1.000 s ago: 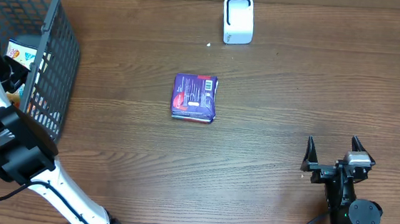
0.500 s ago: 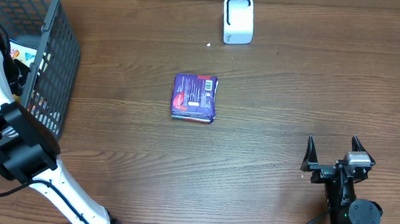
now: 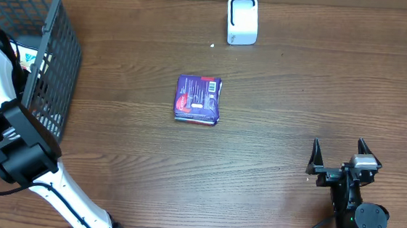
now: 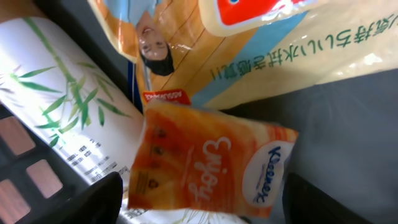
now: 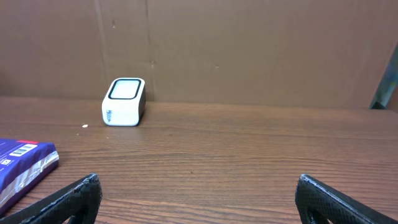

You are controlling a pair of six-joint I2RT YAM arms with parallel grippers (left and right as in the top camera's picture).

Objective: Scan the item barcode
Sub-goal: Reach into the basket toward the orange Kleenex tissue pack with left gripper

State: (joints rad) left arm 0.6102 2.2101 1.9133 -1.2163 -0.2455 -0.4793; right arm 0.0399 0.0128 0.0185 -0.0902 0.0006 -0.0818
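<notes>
Flanking Kleenex pack [image 4: 205,163]: left end effector [image 4: 200,196]

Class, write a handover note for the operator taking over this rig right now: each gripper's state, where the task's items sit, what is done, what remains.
Left gripper: down inside the basket, jaws wide either side of the orange Kleenex pack; grip unclear.
Right gripper: open, empty, at the near right of the table.
Scanner: at the far edge, apart from both packs.
Purple pack: flat mid-table, barcode up.
Done: nothing visibly scanned.
Left: bring an item to the scanner and show its barcode.
</notes>
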